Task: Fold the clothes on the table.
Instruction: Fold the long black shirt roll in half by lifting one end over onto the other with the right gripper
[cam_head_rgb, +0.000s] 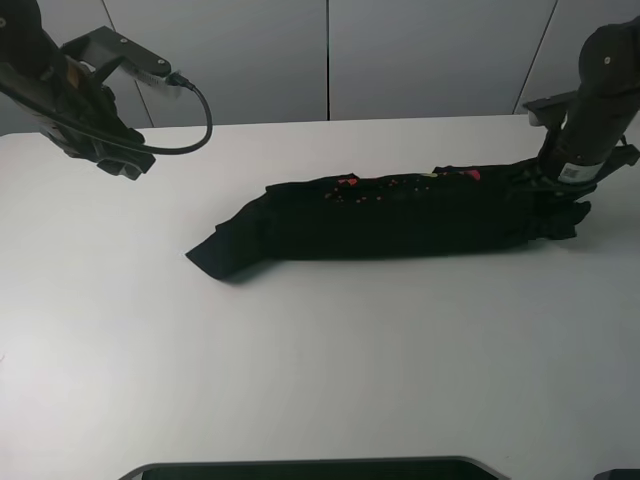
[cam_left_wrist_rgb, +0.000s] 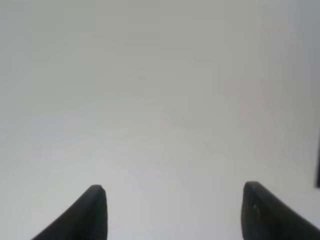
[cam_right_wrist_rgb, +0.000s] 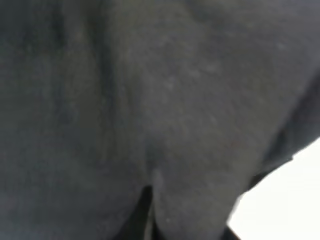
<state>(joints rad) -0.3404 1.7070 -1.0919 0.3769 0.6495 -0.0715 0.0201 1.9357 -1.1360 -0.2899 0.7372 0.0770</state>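
Note:
A black garment (cam_head_rgb: 400, 215) with small pink and green marks lies on the white table (cam_head_rgb: 300, 350), folded into a long strip. One sleeve end sticks out at its left. My right gripper (cam_head_rgb: 560, 188) is down on the strip's right end. In the right wrist view dark cloth (cam_right_wrist_rgb: 150, 100) fills the picture and bunches to a pinch at the gripper (cam_right_wrist_rgb: 150, 200), which looks shut on it. My left gripper (cam_head_rgb: 125, 160) is raised over the table's far left, away from the garment. In the left wrist view it (cam_left_wrist_rgb: 175, 192) is open and empty above bare table.
A dark flat object (cam_head_rgb: 310, 468) runs along the table's front edge. Grey wall panels (cam_head_rgb: 330, 60) stand behind the table. A black cable (cam_head_rgb: 195, 120) loops off the left arm.

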